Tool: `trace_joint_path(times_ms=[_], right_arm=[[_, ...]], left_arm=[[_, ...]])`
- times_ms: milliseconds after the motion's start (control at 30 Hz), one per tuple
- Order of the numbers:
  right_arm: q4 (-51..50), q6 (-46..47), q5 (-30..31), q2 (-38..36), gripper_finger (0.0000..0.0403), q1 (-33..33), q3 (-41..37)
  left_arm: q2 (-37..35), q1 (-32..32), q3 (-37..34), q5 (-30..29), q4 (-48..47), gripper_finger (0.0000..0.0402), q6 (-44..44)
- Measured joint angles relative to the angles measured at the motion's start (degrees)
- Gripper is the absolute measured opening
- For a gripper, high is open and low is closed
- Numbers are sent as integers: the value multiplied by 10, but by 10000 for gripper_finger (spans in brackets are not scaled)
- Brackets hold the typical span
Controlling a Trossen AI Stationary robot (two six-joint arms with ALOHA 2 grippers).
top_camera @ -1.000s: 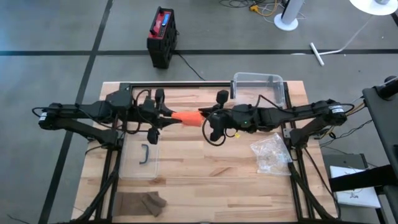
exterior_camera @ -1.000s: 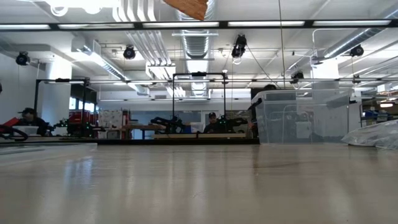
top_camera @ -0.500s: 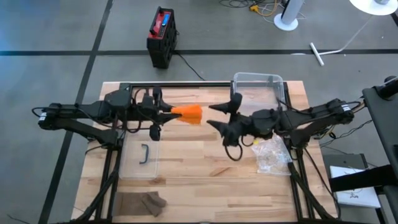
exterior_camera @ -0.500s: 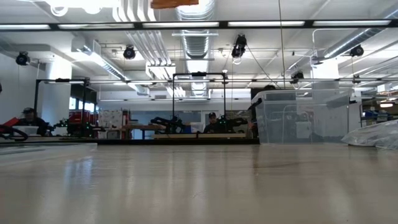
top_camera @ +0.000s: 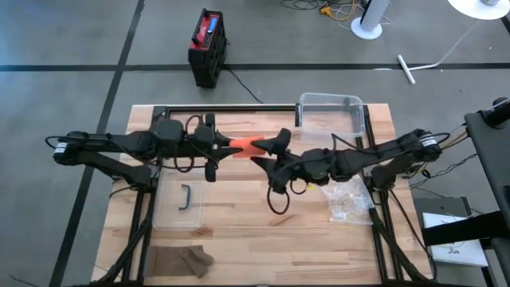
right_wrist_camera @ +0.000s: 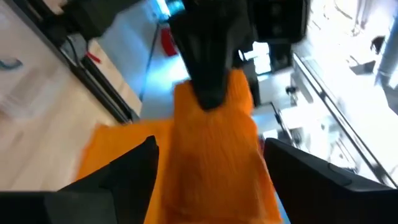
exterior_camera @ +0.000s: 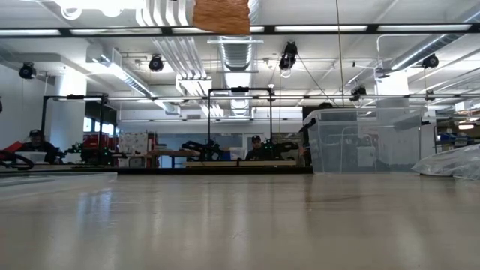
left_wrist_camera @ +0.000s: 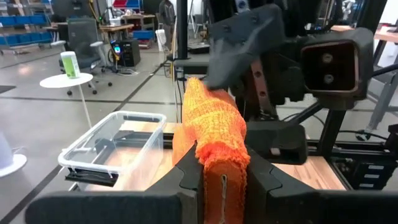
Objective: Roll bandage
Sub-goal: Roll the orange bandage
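Count of items I see across the rig's views.
I count one orange bandage (top_camera: 241, 146); two grippers, the left gripper (top_camera: 224, 144) and the right gripper (top_camera: 267, 148); one wooden table (top_camera: 239, 231); one clear bin (top_camera: 331, 112); one clear lid (top_camera: 182, 199); one crinkled plastic bag (top_camera: 348, 197); one brown cloth (top_camera: 182, 259); and one red-and-black battery pack (top_camera: 207, 46) on the floor.

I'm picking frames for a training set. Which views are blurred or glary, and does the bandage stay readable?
Right wrist view: motion-smeared, washed out bright at one side, the orange bandage a soft blob. Left wrist view: sharp weave on the bandage, the right gripper behind it slightly soft. High view: evenly lit, crisp. Low view: glossy sheen on the table, bandage cropped at the top edge.
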Motion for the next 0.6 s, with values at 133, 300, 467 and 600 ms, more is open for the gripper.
trace_joint_path(times_ms=[133, 300, 467, 600], right_arm=[[-6, 4, 8, 0, 267, -8, 0], [-14, 4, 3, 0, 244, -8, 0], [-15, 7, 3, 0, 213, -7, 0], [-15, 9, 4, 0, 191, -7, 0]], left_arm=[[1, 0, 0, 1, 3, 48, 0], [1, 0, 0, 3, 6, 48, 0], [2, 0, -1, 19, 12, 51, -6], [2, 0, -1, 19, 16, 67, -8]])
